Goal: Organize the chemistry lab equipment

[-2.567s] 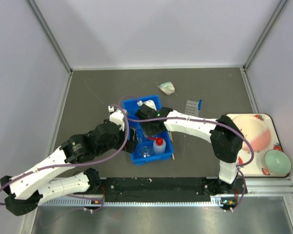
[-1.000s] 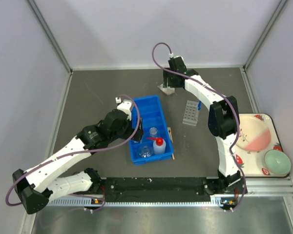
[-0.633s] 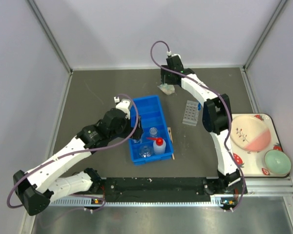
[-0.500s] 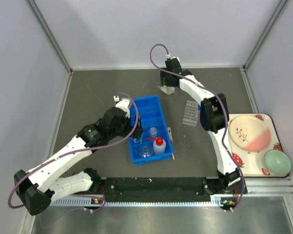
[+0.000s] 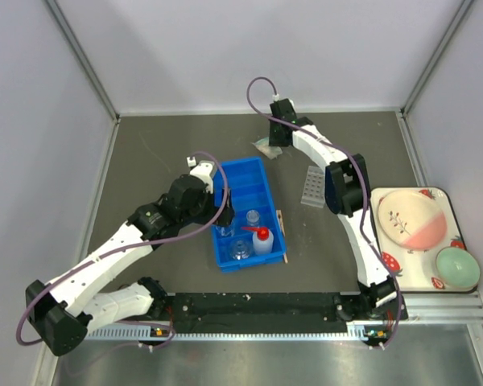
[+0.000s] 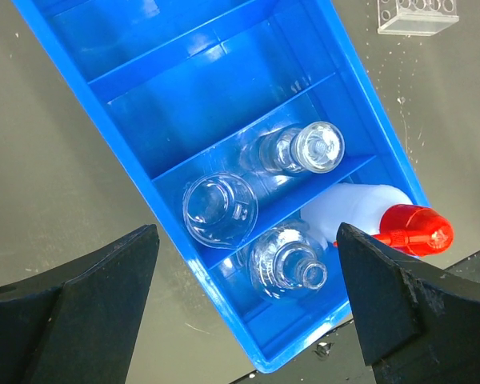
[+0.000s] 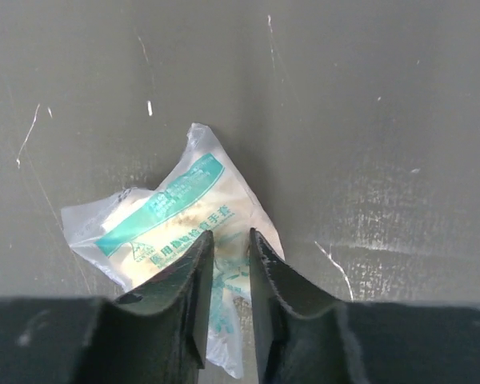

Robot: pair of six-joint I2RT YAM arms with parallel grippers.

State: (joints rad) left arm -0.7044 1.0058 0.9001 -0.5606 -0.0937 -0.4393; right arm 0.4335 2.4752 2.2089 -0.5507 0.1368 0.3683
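Far middle of the surface (image 5: pixel 161 153): right gripper (image 7: pixel 224 264) down on a clear plastic packet (image 7: pixel 164 228) with teal print, jaws narrow, the packet's film pinched between the fingers (image 7: pixel 194 296). Packet flat on the surface, apart from the other items.

Above the blue divided bin (image 5: pixel 240 181): left gripper (image 6: pixel 246 240), spread wide, holding nothing.

In one bin compartment: a clear flask (image 6: pixel 300 150) beside a beaker (image 6: pixel 218 210). In the end compartment next to it: a second flask (image 6: pixel 288 264) and a white squeeze bottle (image 6: pixel 356 212) with red nozzle.

Just right of the bin, on the surface: wooden clamp (image 5: pixel 282 237). Farther back and right: clear tube rack (image 5: pixel 314 186), between bin and strawberry-patterned tray (image 5: pixel 398 269).
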